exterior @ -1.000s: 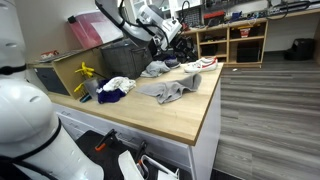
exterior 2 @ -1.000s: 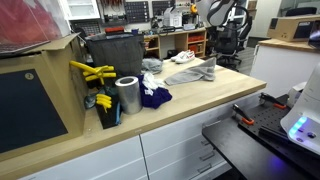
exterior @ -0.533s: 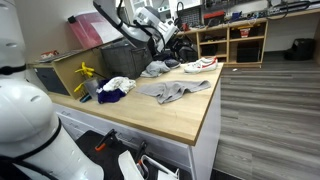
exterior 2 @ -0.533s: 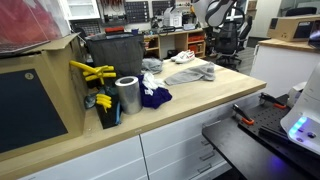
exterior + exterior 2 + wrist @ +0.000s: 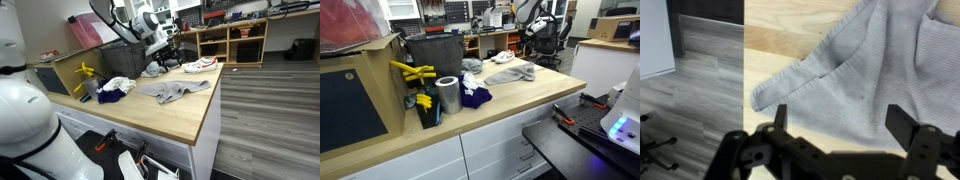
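Grey cloth (image 5: 875,75) lies spread flat on the wooden table (image 5: 790,25). In the wrist view it fills the frame from 12 round to 4 o'clock, and one pointed corner reaches toward 9 o'clock, close to the table edge. Its top and right side are cut off there, and the lower part is covered by the gripper (image 5: 838,112). The knit is plain and ribbed, with soft folds. We see no print on it.

In an exterior view the same grey cloth (image 5: 172,92) sits mid-table, rumpled, with the gripper (image 5: 168,45) hovering above and beyond it at about 12 o'clock, well clear of the fabric. The fingers (image 5: 780,118) are spread wide with nothing between them.

A white and red shoe (image 5: 200,65) rests at 1 o'clock from the cloth, and any marking on it is too small to read. At 9 o'clock lie a white rag (image 5: 118,84) and a purple rag (image 5: 110,96). The metal can (image 5: 447,95) carries no label we can make out.
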